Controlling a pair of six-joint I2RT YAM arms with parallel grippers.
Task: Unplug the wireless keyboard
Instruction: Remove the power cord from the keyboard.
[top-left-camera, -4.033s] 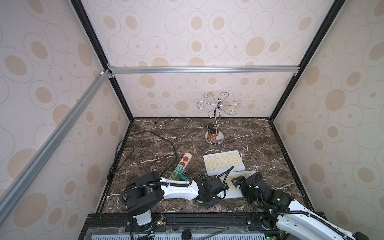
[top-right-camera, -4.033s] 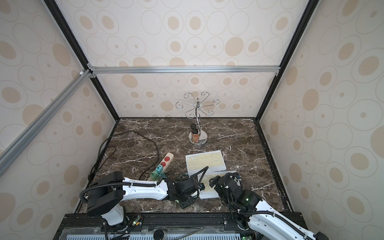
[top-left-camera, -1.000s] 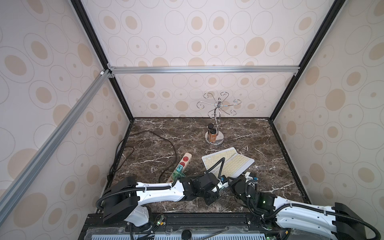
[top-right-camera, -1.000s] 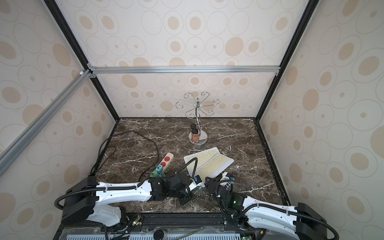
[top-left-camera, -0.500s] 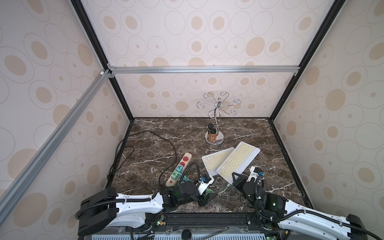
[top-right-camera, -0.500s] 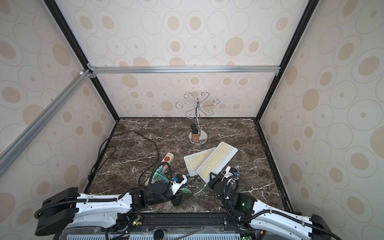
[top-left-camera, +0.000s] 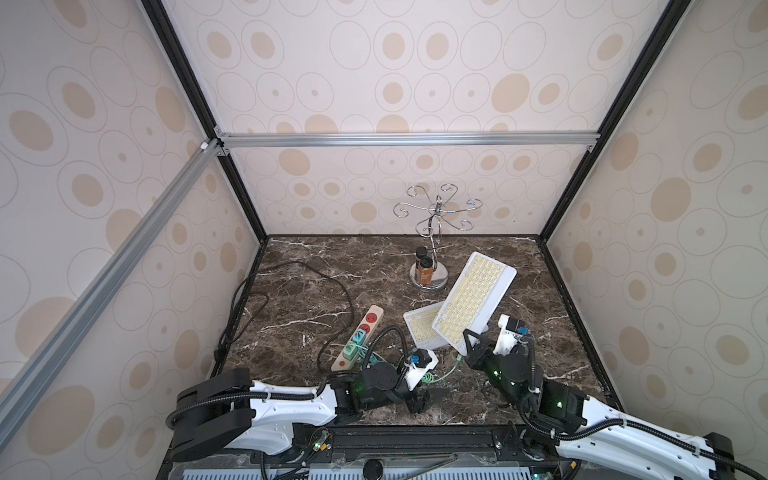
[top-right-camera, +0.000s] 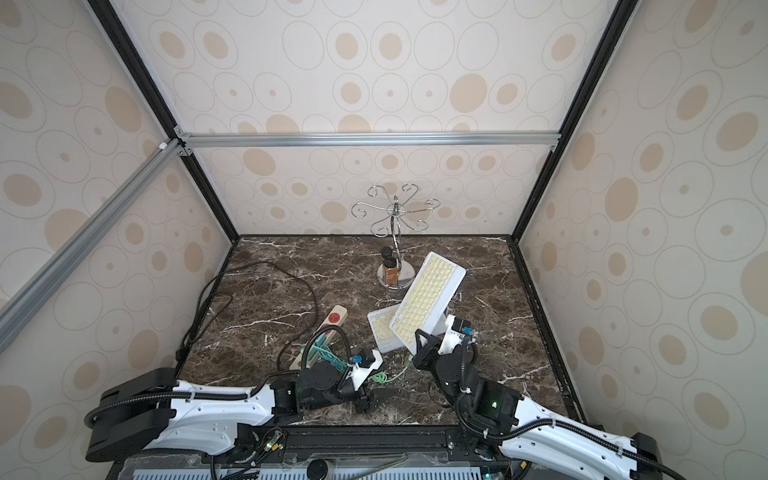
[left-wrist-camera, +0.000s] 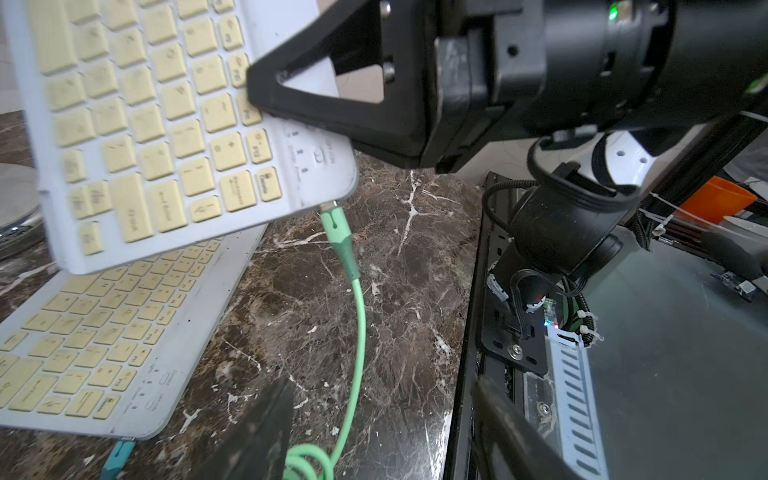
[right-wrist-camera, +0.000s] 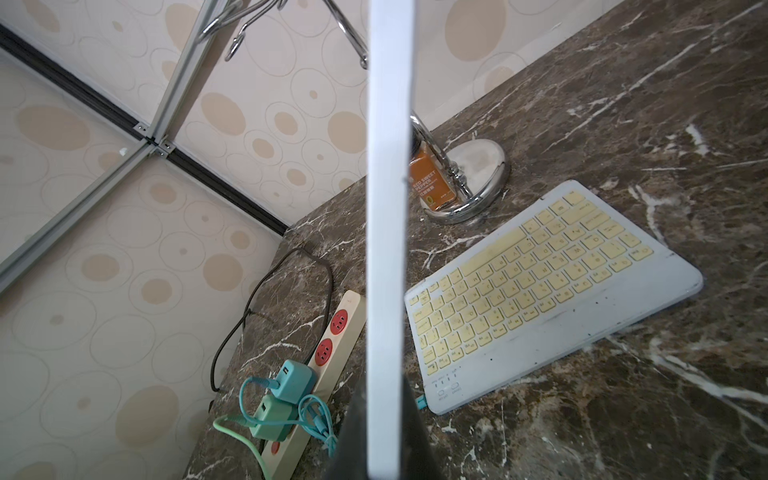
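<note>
— Listing what's on the bench? Start with the grippers.

— Item one: right gripper, lower right in both top views, clamped on the near edge of the raised keyboard. The board hangs clear of the table, tilted, keys facing the camera.

— And the other?

— Item two: left gripper, bottom centre of the frame, jaws spread wide with nothing between them, low over the marble.

— The lead?

— Item three: green cable. Its plug sits at the raised keyboard's lower corner, with some metal tip showing. I cannot tell if it is seated. The rest trails down to a loose coil beside the left gripper.

— Anything else?

— Item four: flat keyboard, lying on the table, partly under the raised one, with a blue cable at its near corner. Item five: power strip, left of centre, carrying two small chargers. Item six: chrome hook stand at upper centre of the table, with a spice jar on its base.
</note>
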